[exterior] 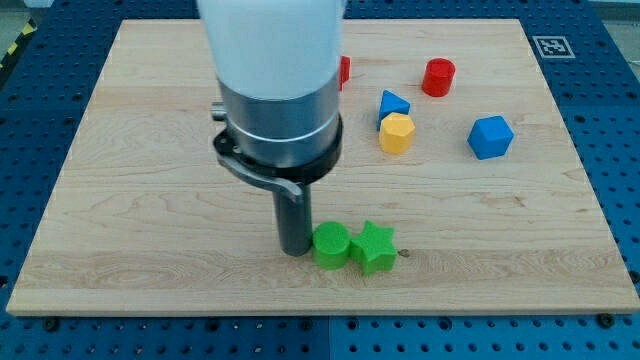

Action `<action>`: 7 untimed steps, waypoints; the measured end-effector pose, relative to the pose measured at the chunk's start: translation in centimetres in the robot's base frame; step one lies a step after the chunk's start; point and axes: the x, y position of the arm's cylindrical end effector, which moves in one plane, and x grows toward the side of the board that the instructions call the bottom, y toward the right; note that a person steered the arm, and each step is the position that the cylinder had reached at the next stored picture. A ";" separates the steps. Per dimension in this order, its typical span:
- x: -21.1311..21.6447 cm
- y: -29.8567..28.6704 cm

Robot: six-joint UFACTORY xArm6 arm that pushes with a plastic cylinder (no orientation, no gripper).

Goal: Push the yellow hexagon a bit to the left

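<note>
The yellow hexagon [396, 132] sits right of the board's middle, touching a blue triangular block [392, 103] just above it. My tip [294, 249] rests on the board near the view's bottom, well below and to the left of the yellow hexagon. It touches the left side of a green cylinder [331, 245]. A green star [376, 247] sits right of the cylinder, against it.
A red cylinder [438, 77] and a blue hexagon-like block [490, 137] lie to the right. A red block [343, 70] is partly hidden behind the arm's body [272, 80]. The wooden board [130, 200] lies on a blue perforated table, with a marker tag [550, 46] at top right.
</note>
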 end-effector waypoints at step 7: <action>-7.4 -6.4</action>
